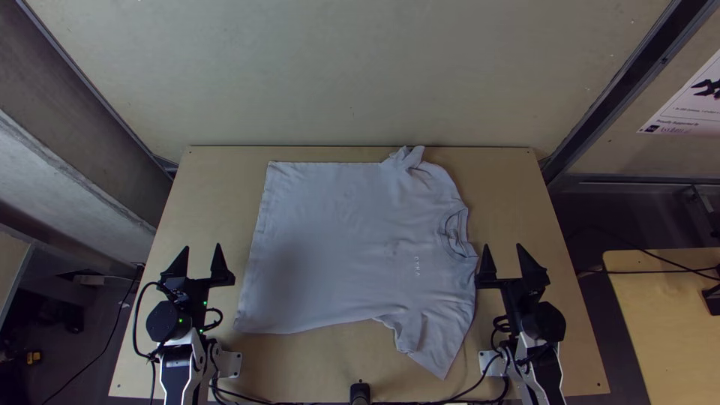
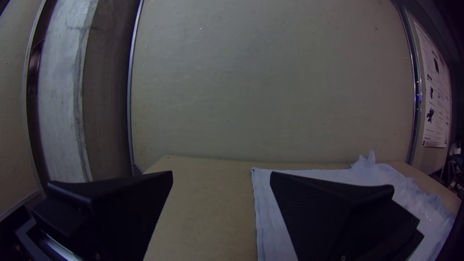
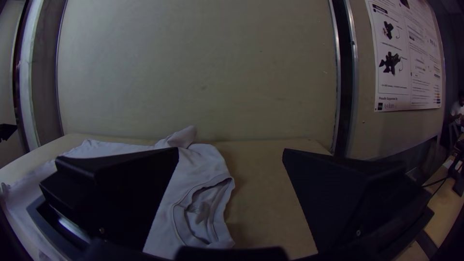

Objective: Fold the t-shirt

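A pale t-shirt (image 1: 337, 240) lies spread over the table, its hem toward the left and its collar (image 1: 454, 231) toward the right. The far sleeve (image 1: 409, 159) is bunched at the table's far edge; the near sleeve (image 1: 427, 337) has some creases. Left of the hem, my left gripper (image 1: 201, 262) stands open and holds nothing. My right gripper (image 1: 503, 262) is open too, just right of the collar side. In the left wrist view, my left gripper (image 2: 221, 176) has the shirt (image 2: 270, 212) behind one finger. In the right wrist view, the collar (image 3: 200, 212) lies between the fingers of my right gripper (image 3: 231, 152).
The light wooden table (image 1: 217, 180) has bare strips around the shirt. Black cables (image 1: 255, 399) and a small black post (image 1: 360, 391) are at its near edge. A tall panel (image 1: 352, 75) rises behind it, and another table (image 1: 667, 300) stands at the right.
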Robot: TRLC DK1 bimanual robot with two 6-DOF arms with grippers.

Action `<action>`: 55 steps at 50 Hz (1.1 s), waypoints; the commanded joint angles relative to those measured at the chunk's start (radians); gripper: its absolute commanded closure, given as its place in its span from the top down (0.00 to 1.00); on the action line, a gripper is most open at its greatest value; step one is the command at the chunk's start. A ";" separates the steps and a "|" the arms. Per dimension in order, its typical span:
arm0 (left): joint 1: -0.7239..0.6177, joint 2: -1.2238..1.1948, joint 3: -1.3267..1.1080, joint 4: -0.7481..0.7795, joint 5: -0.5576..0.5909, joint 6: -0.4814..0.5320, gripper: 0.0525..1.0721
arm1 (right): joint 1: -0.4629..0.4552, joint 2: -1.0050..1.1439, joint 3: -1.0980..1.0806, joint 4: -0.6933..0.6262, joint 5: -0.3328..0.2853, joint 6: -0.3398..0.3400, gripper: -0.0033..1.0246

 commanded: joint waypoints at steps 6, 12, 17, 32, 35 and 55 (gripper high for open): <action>0.001 -0.012 -0.043 -0.020 0.011 -0.013 0.95 | -0.014 -0.004 -0.006 -0.009 0.005 0.005 0.96; 0.008 -0.011 -0.014 -0.030 0.011 -0.013 0.95 | -0.020 -0.003 0.039 -0.006 0.005 0.005 0.96; 0.008 -0.011 0.032 -0.047 0.011 -0.015 0.95 | -0.019 0.003 0.078 -0.003 0.005 -0.007 0.96; -0.004 0.129 0.222 -0.017 0.012 -0.016 0.95 | -0.033 0.345 0.347 0.017 0.007 -0.033 0.96; -0.009 0.210 0.292 -0.011 0.014 -0.022 0.95 | -0.037 0.393 0.382 0.051 0.005 -0.053 0.96; -0.070 0.729 0.782 0.022 0.012 -0.039 0.95 | -0.037 0.726 0.729 0.077 0.005 -0.082 0.96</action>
